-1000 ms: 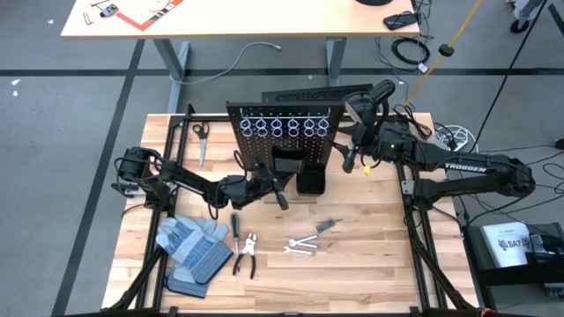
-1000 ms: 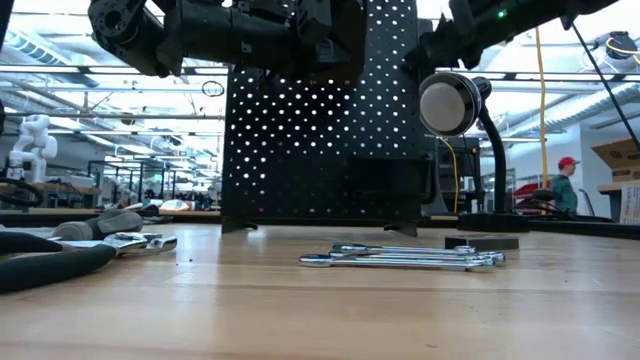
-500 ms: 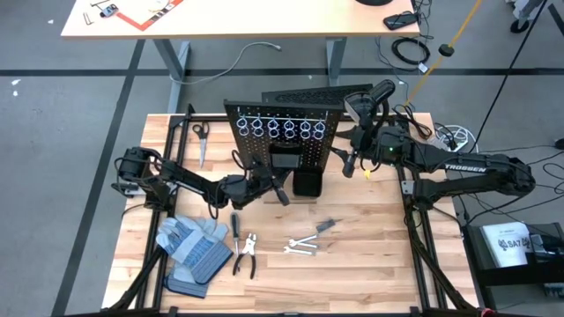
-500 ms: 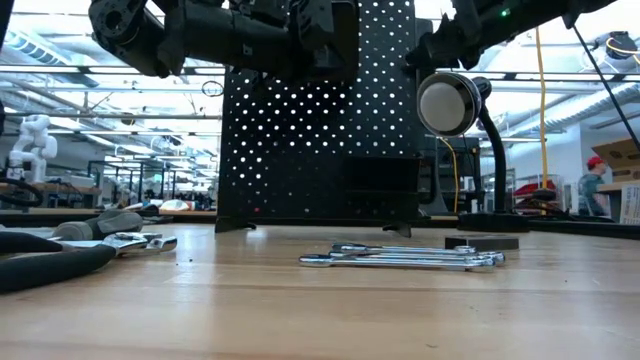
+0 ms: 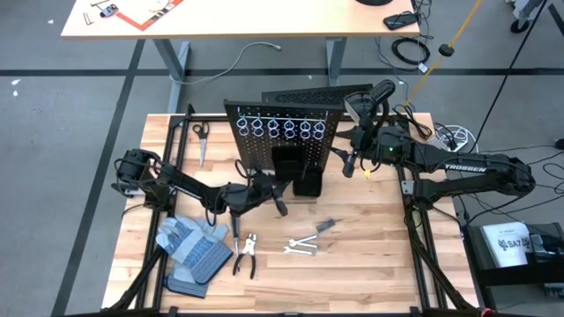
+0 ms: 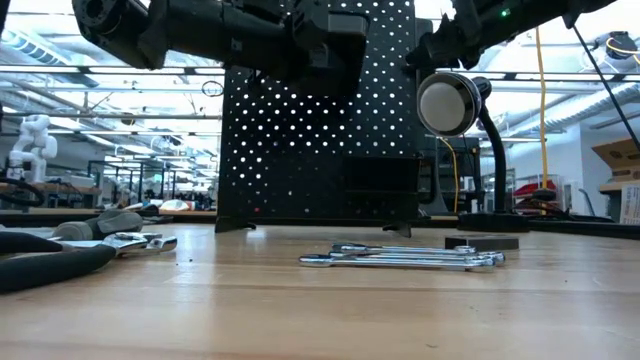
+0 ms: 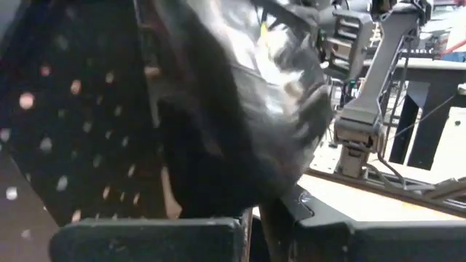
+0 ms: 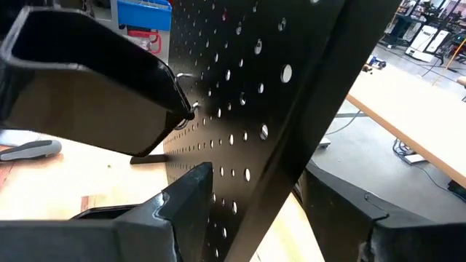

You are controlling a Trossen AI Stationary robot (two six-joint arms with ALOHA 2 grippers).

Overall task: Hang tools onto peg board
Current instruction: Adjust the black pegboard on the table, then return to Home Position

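You have one peg board (image 5: pixel 282 119) standing upright near the middle of the bench's (image 5: pixel 370 255) far edge. It is a black perforated panel with a row of six silver rings (image 5: pixel 280 129) near its top and two black bins (image 5: pixel 307 181) lower down.

In front of it, lying flat on the bench, you have:
- one thin dark-handled screwdriver (image 5: pixel 235 223);
- one pair of dark-handled pliers (image 5: pixel 246 256), toward the near edge;
- a small cluster of silver wrenches (image 5: pixel 302 246), overlapping so that you cannot count them for certain;
- one short grey metal piece (image 5: pixel 325 225), just beyond the wrenches.

One pair of grey-and-blue gloves (image 5: pixel 192 249) sits by the near left corner. One pair of scissors (image 5: pixel 201 141) lies by the far left corner.

Your left arm reaches in from the left edge, well above the bench, toward the board. Its left tool (image 5: pixel 271 192) is closed, just in front of the bins. The wrist view is too blurred to tell whether anything sits between its fingers.

Your right arm comes in from the right edge, elbow out. Its right tool (image 5: pixel 345 161) is at the board's right edge. In its wrist view the panel passes between its fingers (image 8: pixel 182 200), but it is not yet gripping the peg board.
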